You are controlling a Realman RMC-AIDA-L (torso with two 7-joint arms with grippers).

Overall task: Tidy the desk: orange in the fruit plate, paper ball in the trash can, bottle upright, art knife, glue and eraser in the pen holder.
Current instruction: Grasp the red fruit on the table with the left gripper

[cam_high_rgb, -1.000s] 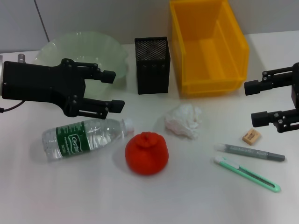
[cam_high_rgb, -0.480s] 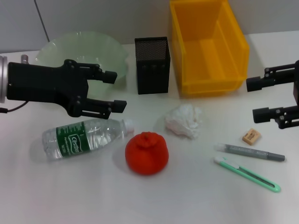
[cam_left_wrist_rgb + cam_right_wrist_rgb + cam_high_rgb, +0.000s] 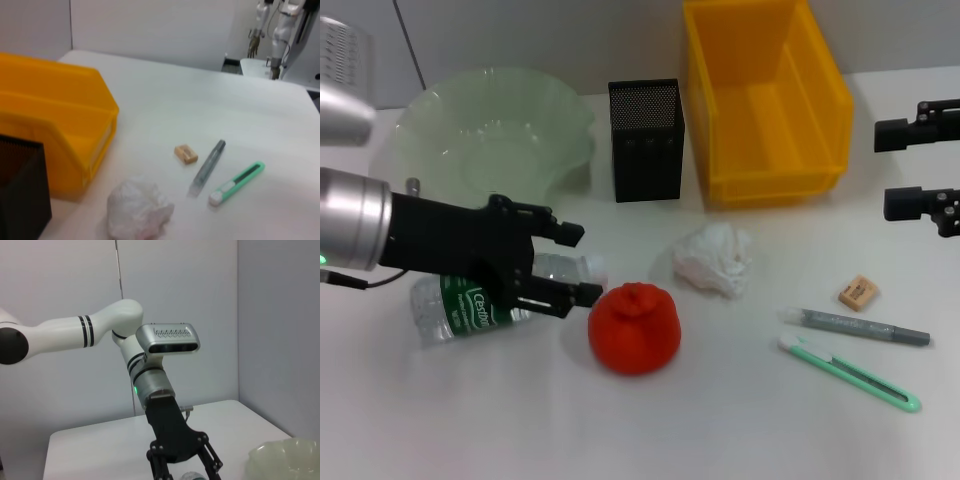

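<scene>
My left gripper is spread wide above the neck end of the clear plastic bottle, which lies on its side, cap pointing right toward the knobbly orange. Farther back sit the ruffled pale-green fruit plate, the black mesh pen holder and the yellow bin. The crumpled paper ball lies right of the orange; the eraser, grey glue stick and green knife lie beyond. My right gripper hangs open at the far right.
</scene>
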